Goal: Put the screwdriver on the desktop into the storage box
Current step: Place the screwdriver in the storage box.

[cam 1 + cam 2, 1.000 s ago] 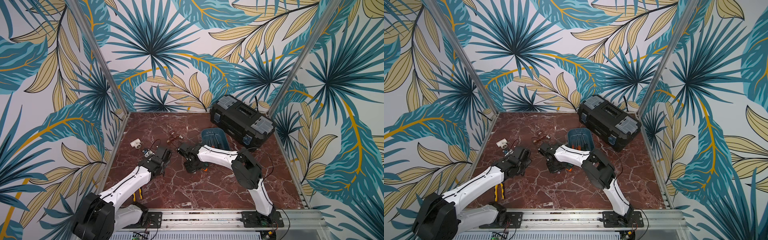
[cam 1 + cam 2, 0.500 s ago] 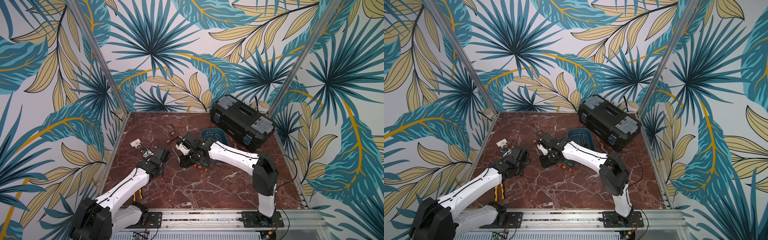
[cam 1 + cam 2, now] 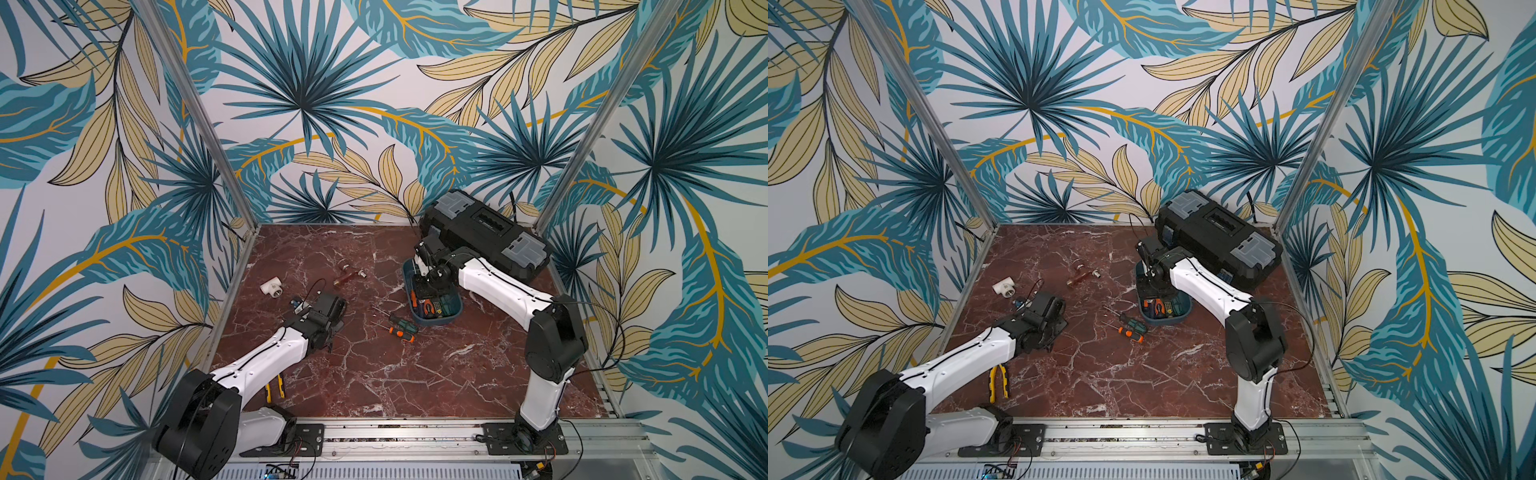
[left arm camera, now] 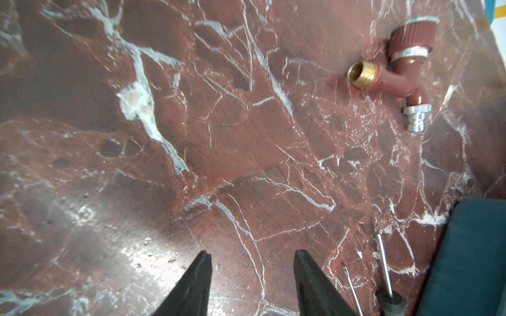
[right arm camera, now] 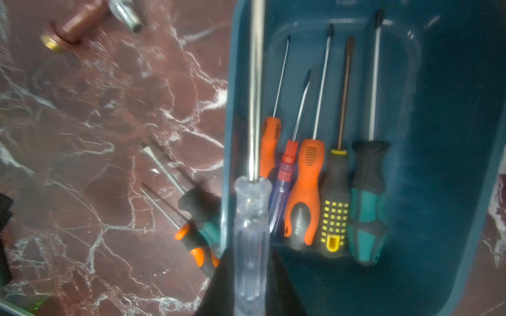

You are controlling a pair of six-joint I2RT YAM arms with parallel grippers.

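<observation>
Right wrist view: your right pincer (image 5: pixel 250 265) is clamped on the clear handle of a screwdriver (image 5: pixel 251 213), and the shaft runs just inside the wall of the box (image 5: pixel 451 136). A second ago this pincer was low over the middle of the bench (image 3: pixel 374 374), among the loose tools. It has since lifted and swung across, and now hangs over the box with the tool aboard. I judge the pick done, with only the release left.

Five screwdrivers (image 5: pixel 306 191) already lie side by side on the box floor. Let go over the free strip by the wall, not on top of them. I cannot tell how high the tool hangs above the floor.

Two screwdrivers (image 3: pixel 401 326) lie on the bench just beside the box, so the job will likely not end with this one.

Your left pincer (image 4: pixel 252 281) stands apart and empty over bare bench, much where it was. A tap (image 4: pixel 383 79) lies farther off, touching nothing.
</observation>
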